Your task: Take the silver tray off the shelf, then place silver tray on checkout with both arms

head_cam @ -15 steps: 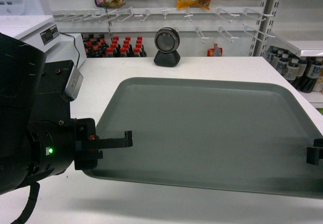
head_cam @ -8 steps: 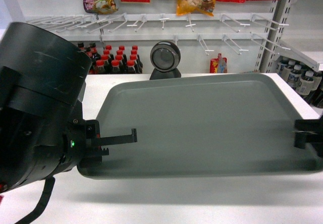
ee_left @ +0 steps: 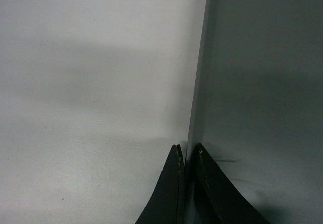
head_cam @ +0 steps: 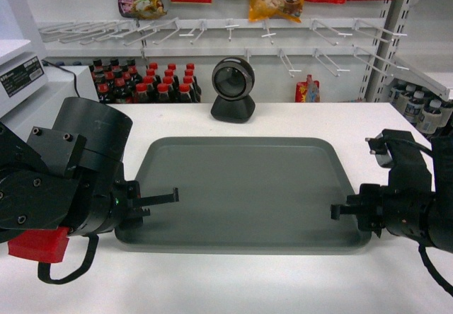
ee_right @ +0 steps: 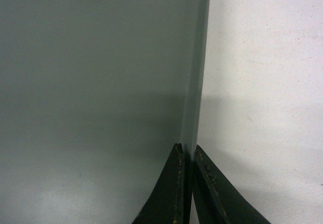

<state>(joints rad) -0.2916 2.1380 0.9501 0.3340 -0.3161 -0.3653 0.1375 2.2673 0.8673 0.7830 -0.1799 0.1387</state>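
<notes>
Nearest to us, our two grippers pinch the tray by its short ends. The left gripper (head_cam: 161,199) has its fingers (ee_left: 171,183) drawn narrow over the left rim, one outside on the counter side and one inside over the tray floor; the left wrist view shows the rim running straight away from between them. The right gripper (head_cam: 342,211) does the same on the right rim, its fingers (ee_right: 174,183) closed thin around the edge in the right wrist view.

Between them lies the tray (head_cam: 244,187), its long axis running left to right across us, so each arm holds one short end and neither is nearer than the other. It looks level, with its underside on or just over the checkout counter (head_cam: 233,278); only a thin shadow shows along its near edge, so we cannot tell for sure that it touches.

We judge that the next move turns on that symmetry: both grips should open together and draw outward along the long axis.

Farther back, the black scanner (head_cam: 234,88) stands well behind the far rim.
</notes>
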